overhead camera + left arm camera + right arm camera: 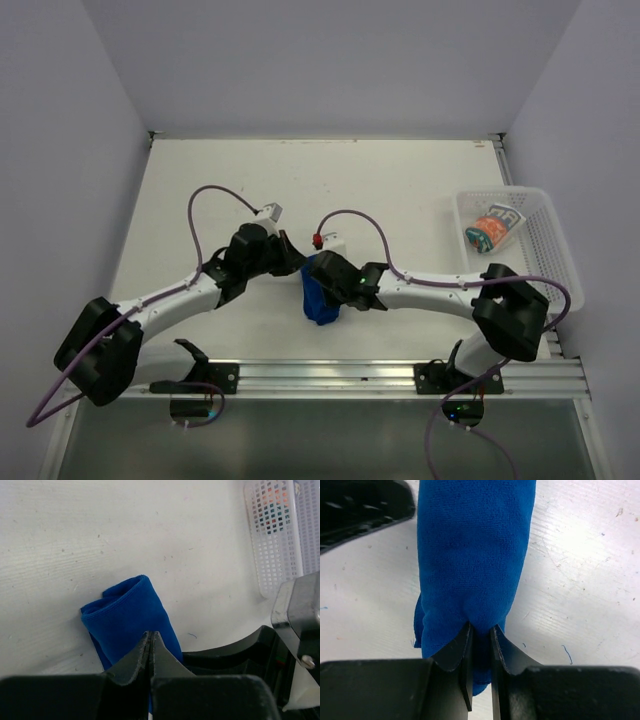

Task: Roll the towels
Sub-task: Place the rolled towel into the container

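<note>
Right gripper (481, 628) pinches blue towel (475, 555); left gripper (151, 634) fully closed (patterned towel (493, 228) lettering unreadable).

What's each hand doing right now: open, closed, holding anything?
Left hand: closed, tips against the blue towel; whether it pinches cloth cannot be told.
Right hand: closed on the blue towel's end.

legible text: none in any of the three views. patterned towel (492, 228), lying in the white basket (556, 262): pale block shapes on its top face look like lettering, too small and blurred to read. left wrist view: same towel seen through the basket mesh, colour patches only, no characters made out.
</note>
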